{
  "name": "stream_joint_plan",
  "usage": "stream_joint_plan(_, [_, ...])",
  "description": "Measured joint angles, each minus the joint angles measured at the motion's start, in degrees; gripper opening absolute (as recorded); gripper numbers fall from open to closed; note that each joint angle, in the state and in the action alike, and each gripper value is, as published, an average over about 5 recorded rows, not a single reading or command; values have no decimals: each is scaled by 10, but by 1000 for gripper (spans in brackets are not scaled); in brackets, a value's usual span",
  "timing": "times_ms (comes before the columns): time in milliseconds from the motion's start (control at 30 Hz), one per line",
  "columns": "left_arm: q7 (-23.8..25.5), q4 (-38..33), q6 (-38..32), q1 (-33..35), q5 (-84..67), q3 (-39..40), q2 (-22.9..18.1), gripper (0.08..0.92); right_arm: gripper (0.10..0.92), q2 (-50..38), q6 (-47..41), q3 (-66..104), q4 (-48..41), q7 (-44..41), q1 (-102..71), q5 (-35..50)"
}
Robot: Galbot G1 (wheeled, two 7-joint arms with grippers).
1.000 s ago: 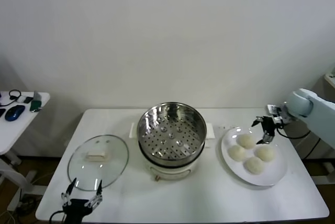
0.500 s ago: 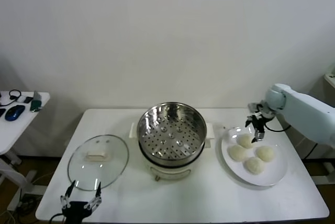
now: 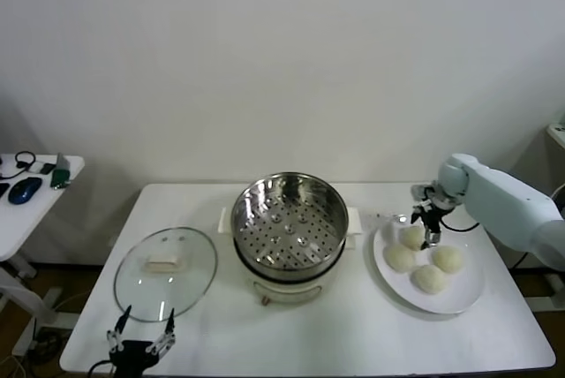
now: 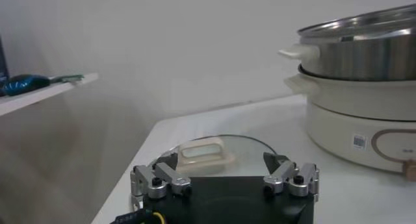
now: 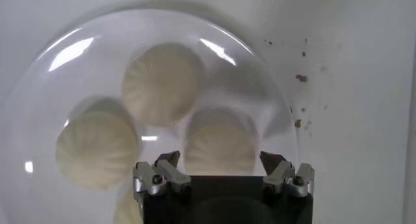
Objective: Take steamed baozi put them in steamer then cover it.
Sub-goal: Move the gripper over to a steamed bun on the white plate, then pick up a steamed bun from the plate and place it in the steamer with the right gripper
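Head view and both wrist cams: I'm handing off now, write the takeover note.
Right gripper: open, empty, over the rearmost of four buns on the white plate.
Left gripper: open, empty, at the table's near edge by the glass lid.
Steamer: in the middle of the table, uncovered, nothing in it.
Done: nothing loaded yet.
Left: move all four buns into the steamer, then put the lid on.

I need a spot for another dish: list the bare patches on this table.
Bare: the white table's front strip between the clear glass lid and white plate, before the steel steamer. Crowded: the plate, four cream buns under the right gripper.
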Motion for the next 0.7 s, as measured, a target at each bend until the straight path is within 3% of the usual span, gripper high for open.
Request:
stream_joint_plan(367, [-2, 5, -5, -1, 2, 0, 3, 823, 669, 4, 12, 22, -8, 10, -11, -2])
stream_joint_plan(700, [-3, 3, -11, 2, 6, 4, 0, 823, 666, -20, 36, -36, 63, 3, 80, 42])
